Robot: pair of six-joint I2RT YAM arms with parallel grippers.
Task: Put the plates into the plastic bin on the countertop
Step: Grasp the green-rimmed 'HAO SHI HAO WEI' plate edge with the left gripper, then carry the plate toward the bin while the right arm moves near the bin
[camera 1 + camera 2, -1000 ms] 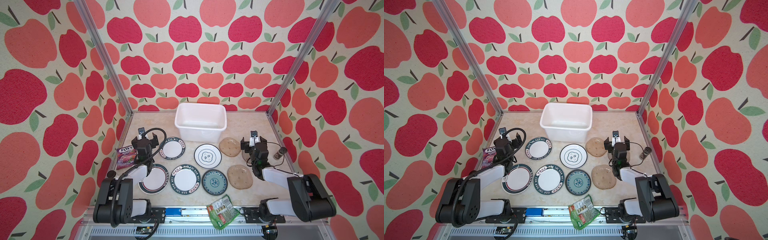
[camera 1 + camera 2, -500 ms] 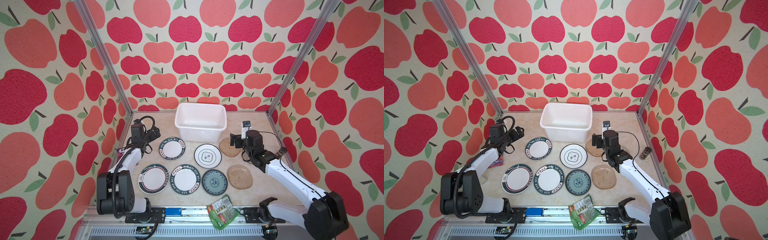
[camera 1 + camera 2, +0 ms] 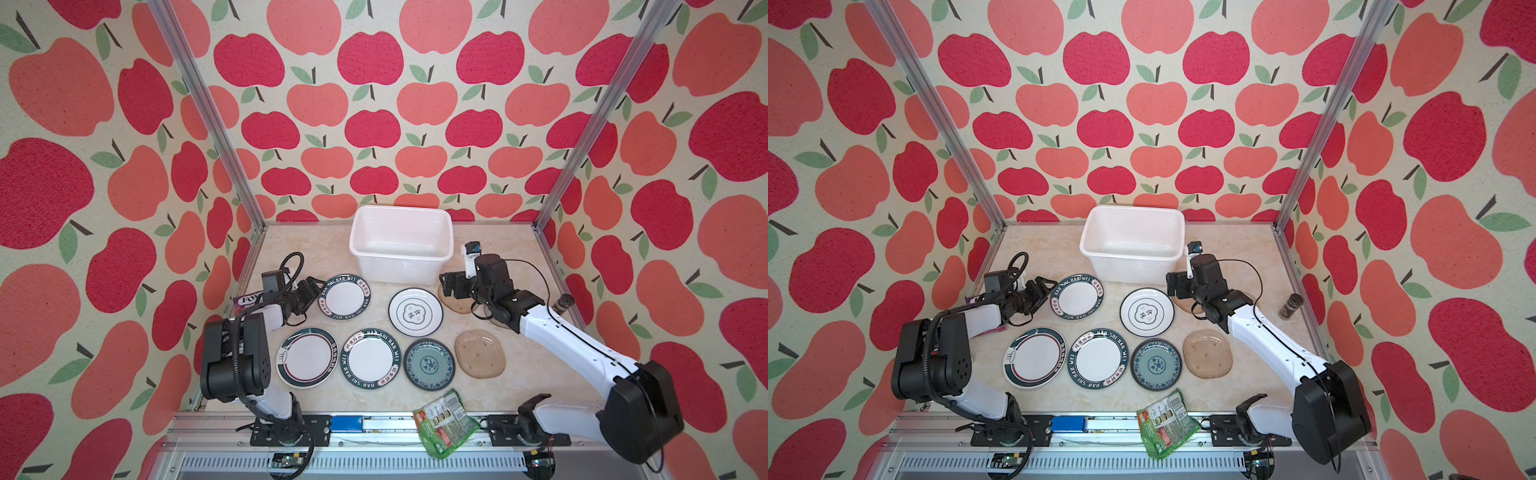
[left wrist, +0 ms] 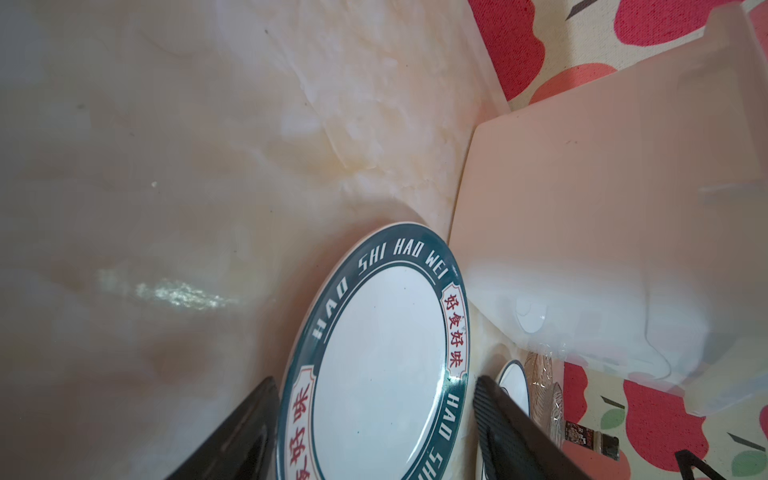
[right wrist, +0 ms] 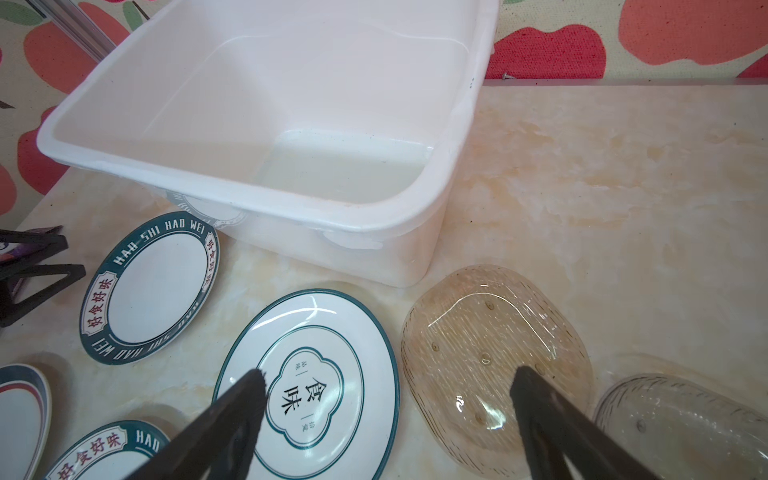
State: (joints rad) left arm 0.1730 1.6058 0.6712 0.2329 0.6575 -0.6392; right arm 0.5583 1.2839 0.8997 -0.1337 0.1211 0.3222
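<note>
White translucent plastic bin point(image 3: 400, 269), rounded corners, rolled lip, at the back centre of the countertop point(image 3: 309, 249). Only its own glossy floor shows inside. The plates in view lie flat on the veined marble-look surface in front of it.

Jaws of left gripper point(image 3: 313, 293) partly open. The rim of the HAO SHI HAO WEI plate point(image 4: 386, 365) sits between the fingers; contact cannot be told.

Jaws of right gripper point(image 5: 388, 374) wide apart and empty, hovering over the gap between the clover-mark plate point(image 5: 307, 374) and a ribbed, dimpled amber glass plate point(image 5: 478, 332).

Ceramic is round and glazed, with dark teal rims.
</note>
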